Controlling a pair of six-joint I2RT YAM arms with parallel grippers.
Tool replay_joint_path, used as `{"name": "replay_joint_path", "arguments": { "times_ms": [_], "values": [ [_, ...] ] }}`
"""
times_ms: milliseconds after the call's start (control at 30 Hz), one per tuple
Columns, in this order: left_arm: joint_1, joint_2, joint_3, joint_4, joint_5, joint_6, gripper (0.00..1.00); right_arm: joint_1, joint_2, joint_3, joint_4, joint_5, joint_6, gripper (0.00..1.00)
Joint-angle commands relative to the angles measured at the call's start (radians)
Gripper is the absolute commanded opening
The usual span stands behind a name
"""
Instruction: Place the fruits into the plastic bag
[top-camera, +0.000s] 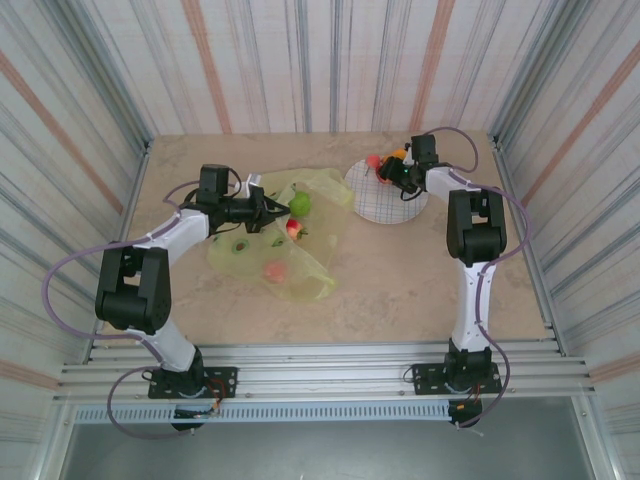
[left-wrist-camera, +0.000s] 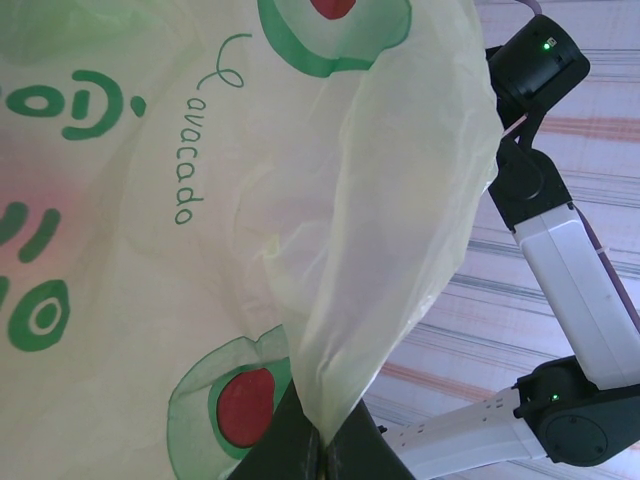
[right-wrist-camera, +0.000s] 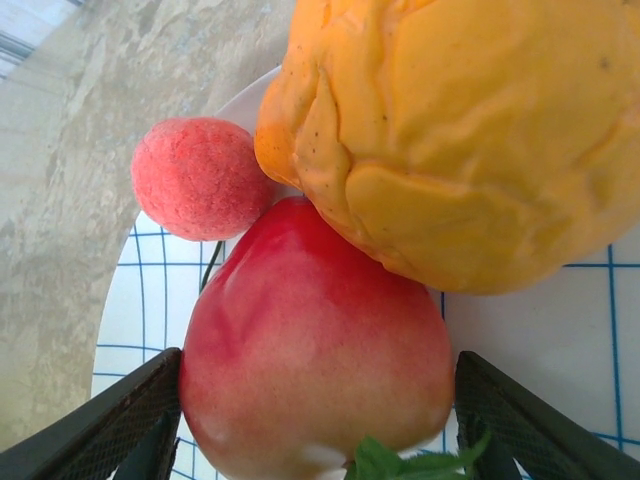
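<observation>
The plastic bag (top-camera: 262, 252) lies left of centre, yellow-green with avocado prints. My left gripper (top-camera: 270, 211) is shut on a fold of its rim (left-wrist-camera: 340, 330), lifting it; the fingers (left-wrist-camera: 290, 450) pinch the film. A green apple (top-camera: 300, 204) and a red apple (top-camera: 294, 228) sit at the bag's mouth, and a pinkish fruit (top-camera: 275, 271) shows through the film. On the white grid plate (top-camera: 390, 208), my right gripper (top-camera: 386, 172) stands open astride a red fruit (right-wrist-camera: 315, 370). A wrinkled orange-yellow fruit (right-wrist-camera: 470, 130) and a small pink-red fruit (right-wrist-camera: 200, 178) touch that fruit.
The plate (right-wrist-camera: 540, 350) sits at the back right of the beige table (top-camera: 400, 280). Striped walls close in the table on three sides. The right arm's white links (left-wrist-camera: 575, 270) show beyond the raised bag film.
</observation>
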Motion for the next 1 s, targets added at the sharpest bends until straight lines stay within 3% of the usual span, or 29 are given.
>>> {"name": "replay_joint_path", "arguments": {
  "times_ms": [0,200,367,667,967],
  "values": [
    [-0.004,-0.001,0.002,-0.011,0.024,0.013,0.0,0.007,0.023,0.021,-0.004,-0.018,0.021,0.68],
    [-0.003,0.002,0.0,-0.01,0.024,0.013,0.0,0.004,-0.013,-0.011,0.017,-0.028,0.021,0.58],
    [-0.003,0.005,0.0,-0.008,0.024,0.012,0.0,0.0,-0.099,-0.099,0.057,-0.03,0.025,0.55],
    [-0.003,0.006,-0.002,-0.001,0.026,0.004,0.0,0.027,-0.39,-0.389,0.163,-0.031,0.054,0.54],
    [-0.003,0.003,-0.005,0.009,0.026,-0.003,0.0,0.177,-0.774,-0.694,0.125,-0.019,-0.039,0.54]
  ]
}}
